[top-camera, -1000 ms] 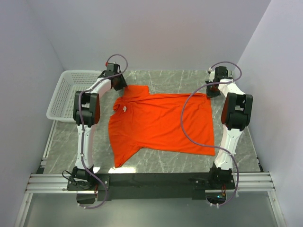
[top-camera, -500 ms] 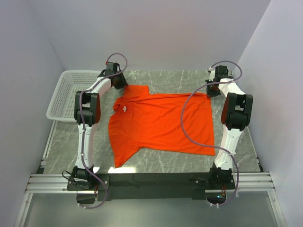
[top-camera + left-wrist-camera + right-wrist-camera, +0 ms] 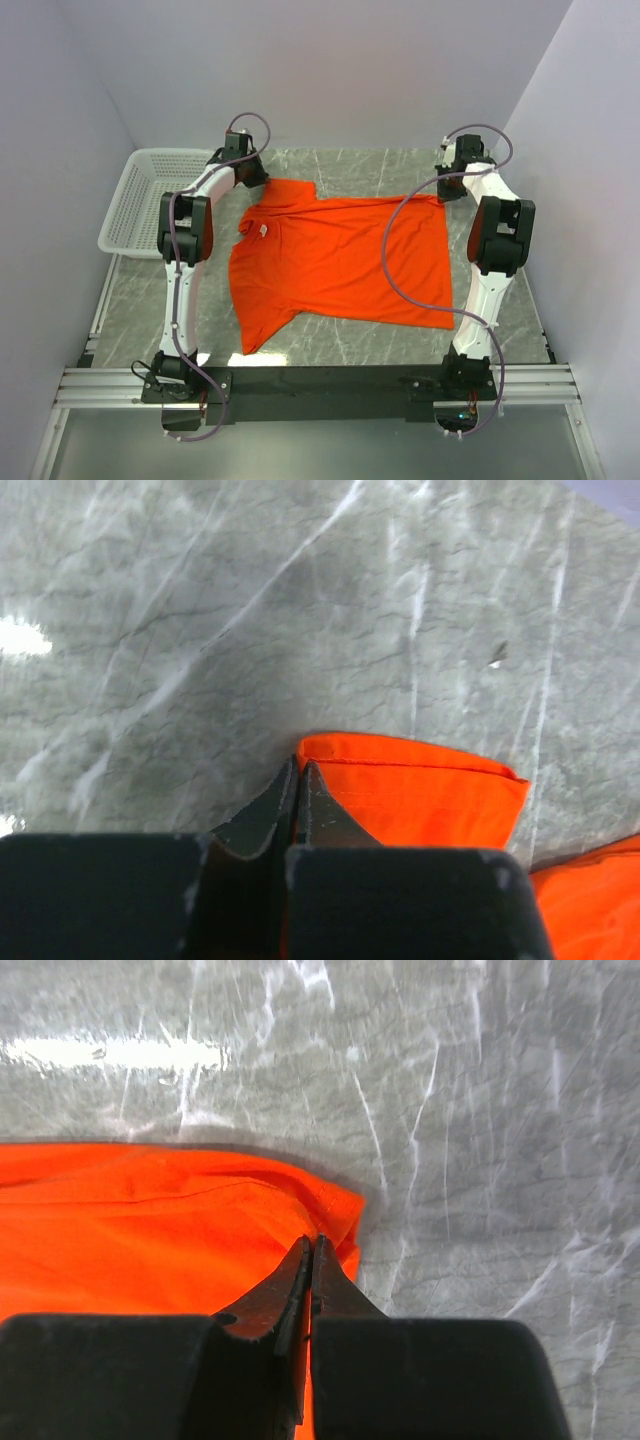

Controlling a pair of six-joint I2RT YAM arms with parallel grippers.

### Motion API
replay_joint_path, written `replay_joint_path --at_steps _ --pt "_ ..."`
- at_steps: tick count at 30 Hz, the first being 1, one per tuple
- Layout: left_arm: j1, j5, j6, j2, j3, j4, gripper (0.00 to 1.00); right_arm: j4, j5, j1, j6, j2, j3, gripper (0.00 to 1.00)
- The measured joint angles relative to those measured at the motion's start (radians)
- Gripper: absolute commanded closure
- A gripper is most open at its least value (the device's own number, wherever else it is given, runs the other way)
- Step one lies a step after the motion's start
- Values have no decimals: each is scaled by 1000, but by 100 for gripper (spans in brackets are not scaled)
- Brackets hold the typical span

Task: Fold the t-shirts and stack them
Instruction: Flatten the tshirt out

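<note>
The orange-red t-shirt (image 3: 335, 265) lies spread flat in the middle of the grey marble tabletop (image 3: 345, 160). Its collar and small white neck label (image 3: 262, 229) are toward the left and its hem toward the right. The left claw (image 3: 299, 772) sits at the far sleeve, its fingers pressed together and pinching the sleeve's stitched edge. The right claw (image 3: 311, 1248) is at the far corner of the hem, likewise shut, with orange cloth caught between its tips. A purple cable (image 3: 390, 262) from the right arm hangs in a loop above the hem side of the t-shirt and hides a thin line of it from above. A white mesh basket (image 3: 135, 205) stands at the far left of the tabletop, just beside the left arm's elbow and apart from the cloth. Pale walls close in the tabletop on three sides.
</note>
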Motion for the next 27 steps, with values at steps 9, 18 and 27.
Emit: replay_joint_path --at_steps 9,18,27 --pt "0 34 31 -210 -143 132 100 6 -29 0 -7 -48 2 100" --pt "3 62 101 -658 -375 315 100 13 -129 -1 -84 -401 -147 100" --pt "5 15 165 -949 -482 338 100 -61 -225 -33 -148 -689 34 100"
